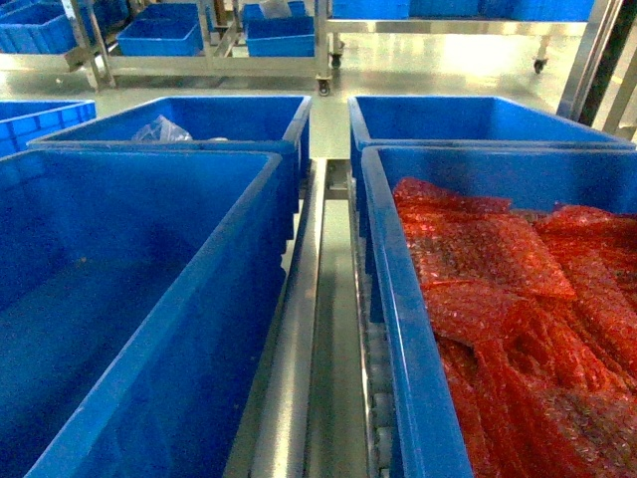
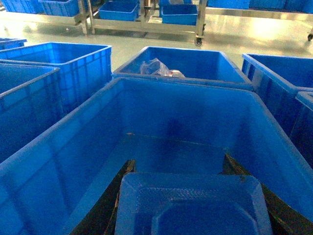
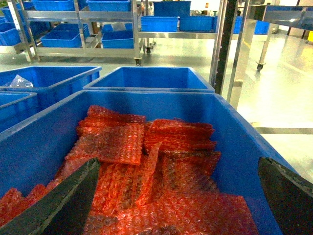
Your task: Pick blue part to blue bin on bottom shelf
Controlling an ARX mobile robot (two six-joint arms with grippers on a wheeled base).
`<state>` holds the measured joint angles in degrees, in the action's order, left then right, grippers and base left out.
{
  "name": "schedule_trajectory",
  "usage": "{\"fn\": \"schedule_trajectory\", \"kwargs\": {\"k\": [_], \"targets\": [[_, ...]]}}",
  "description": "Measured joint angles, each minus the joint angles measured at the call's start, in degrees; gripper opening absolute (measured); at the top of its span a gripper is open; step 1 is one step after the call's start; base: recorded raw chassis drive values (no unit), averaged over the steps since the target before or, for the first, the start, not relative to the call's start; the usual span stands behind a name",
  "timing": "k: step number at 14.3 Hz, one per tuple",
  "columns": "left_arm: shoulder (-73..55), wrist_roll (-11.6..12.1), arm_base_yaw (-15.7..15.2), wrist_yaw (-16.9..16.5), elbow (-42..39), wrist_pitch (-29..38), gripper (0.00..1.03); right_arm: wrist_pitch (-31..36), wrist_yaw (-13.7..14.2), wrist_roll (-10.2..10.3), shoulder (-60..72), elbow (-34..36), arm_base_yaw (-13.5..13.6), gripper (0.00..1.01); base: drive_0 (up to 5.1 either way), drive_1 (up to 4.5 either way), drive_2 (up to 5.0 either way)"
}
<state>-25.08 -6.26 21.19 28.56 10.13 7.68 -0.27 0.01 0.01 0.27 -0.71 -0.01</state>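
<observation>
2 totes sit side by side under me, and mixing them up is the main risk: the blue bin [image 1: 129, 299] on my left is bare inside, while the like tote [image 1: 418, 329] on my right is heaped with red bubble-wrap packets [image 3: 146, 171]. My left gripper [image 2: 190, 205] holds the blue part [image 2: 193, 208] pinched between its 2 dark fingers [image 2: 105, 205], hanging over the bin's open interior, above the floor, not touching it. I judge that letting go from here could make the part bounce or land on edge; a drift sideways could clip the near wall. My right gripper [image 3: 176, 196] hangs spread wide over the packets, gripping nothing; dipping lower could snag the wrap. I cannot see the bottom shelf itself, only a steel rail [image 1: 299, 358] between the totes
</observation>
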Motion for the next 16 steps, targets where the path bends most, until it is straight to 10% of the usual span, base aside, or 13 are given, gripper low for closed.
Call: {"fn": "schedule_trajectory", "kwargs": {"k": [16], "targets": [[0.0,0.0,-0.02,0.0,0.0,0.0,0.43,0.0,0.0,0.0,0.0,0.0,0.0,0.98,0.0,0.0,0.0]]}}
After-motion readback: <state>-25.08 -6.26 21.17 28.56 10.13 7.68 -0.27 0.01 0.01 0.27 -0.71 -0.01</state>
